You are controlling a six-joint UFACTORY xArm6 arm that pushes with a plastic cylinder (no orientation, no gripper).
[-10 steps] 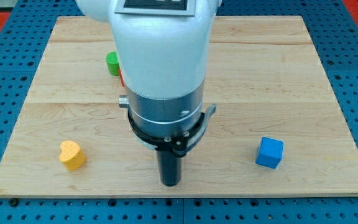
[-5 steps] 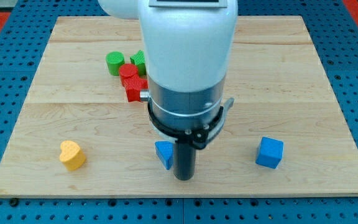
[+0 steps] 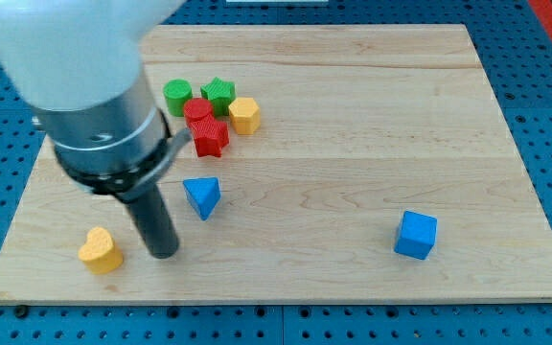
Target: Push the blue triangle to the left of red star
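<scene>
The blue triangle [image 3: 202, 196] lies on the wooden board, below the red star [image 3: 211, 138] and apart from it. My tip [image 3: 164, 252] rests on the board to the lower left of the blue triangle, with a gap between them. It stands just right of the yellow heart [image 3: 100, 250]. The arm's body covers the upper left of the view.
A cluster sits at the upper middle: a green cylinder [image 3: 177, 96], a green star [image 3: 218, 93], a red cylinder [image 3: 197, 111] and a yellow hexagon [image 3: 244, 115], all next to the red star. A blue cube [image 3: 416, 234] stands at the lower right. The board's bottom edge [image 3: 276, 302] is close below my tip.
The arm swung from the middle to the view's left. The blue triangle moved up and left. The yellow heart shifted slightly left and down. The cluster of blocks is now uncovered.
</scene>
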